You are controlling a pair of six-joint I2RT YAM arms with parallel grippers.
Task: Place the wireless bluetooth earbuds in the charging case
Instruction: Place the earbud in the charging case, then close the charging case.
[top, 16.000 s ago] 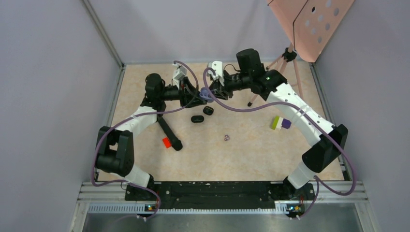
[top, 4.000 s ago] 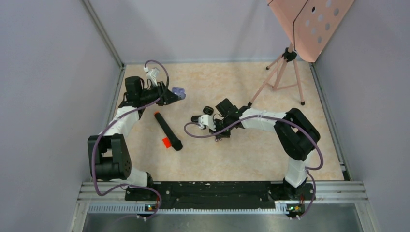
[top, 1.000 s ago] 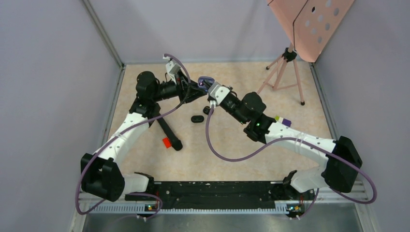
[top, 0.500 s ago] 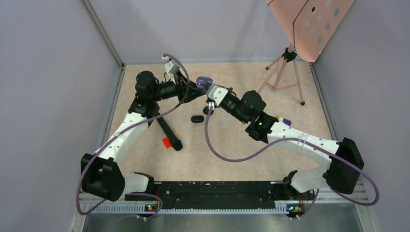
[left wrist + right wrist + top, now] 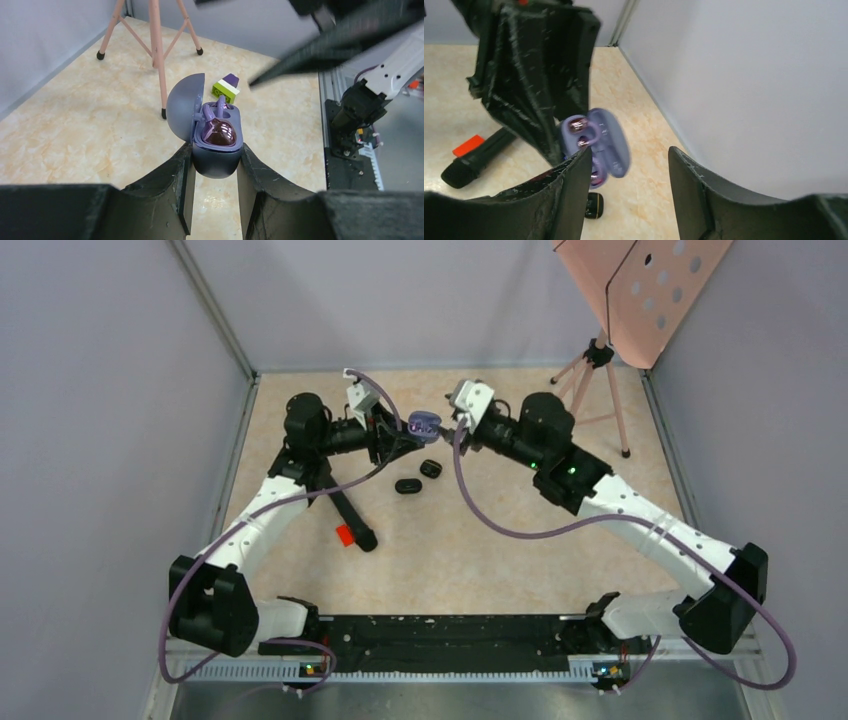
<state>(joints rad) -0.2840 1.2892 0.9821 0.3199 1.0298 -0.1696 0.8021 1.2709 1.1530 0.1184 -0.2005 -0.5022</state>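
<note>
The left pincer (image 5: 400, 436) and right pincer (image 5: 447, 432) face each other closely above the far middle of the counter (image 5: 450, 570), the purple case (image 5: 423, 423) in the left one's grip filling the gap. Just nearer lie two black cases (image 5: 431, 468), the microphone (image 5: 355, 525) left of them. The tripod (image 5: 598, 358) stands far right. Walls (image 5: 110, 440) close three sides. Between the arms, the counter's near half gives open passage.

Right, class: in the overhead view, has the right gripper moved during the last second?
Yes. The right gripper has risen a little and turned, still close to the purple case.
</note>
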